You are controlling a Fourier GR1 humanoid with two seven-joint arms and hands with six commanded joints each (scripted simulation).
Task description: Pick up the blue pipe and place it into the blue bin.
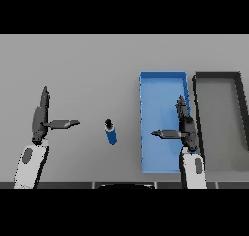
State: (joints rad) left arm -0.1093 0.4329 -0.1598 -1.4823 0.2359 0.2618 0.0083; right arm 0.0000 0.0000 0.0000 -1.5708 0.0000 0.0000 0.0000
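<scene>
The blue pipe (111,131) is lying on the grey desk (87,65) between the two hands, its dark cap pointing away from the robot and its blue body tilting slightly toward the right. It is sitting apart from everything, with bare desk showing on all sides of it.

The left hand (41,117) is hovering to the left of the pipe, fingers stretching straight away from the robot and the thumb sticking out sideways toward the pipe; it is spread wide and gripping nothing. A clear strip of desk is separating the thumb tip from the pipe.

The blue bin (144,123) is standing to the right of the pipe, a long rectangle running away from the robot, its left wall near the pipe but not touching it. The right hand (186,126) is hanging over the bin's right side, fingers extended straight and thumb pointing left across the bin's floor, likewise spread and carrying nothing. Most of the bin's floor is showing bare.

Just beside the blue bin's right wall, a dark grey bin (196,92) is lying parallel to it, reaching toward the view's right edge.

The far half of the desk is stretching open and unoccupied behind the pipe and bins.

No labels, brands or writing are showing on any item.
</scene>
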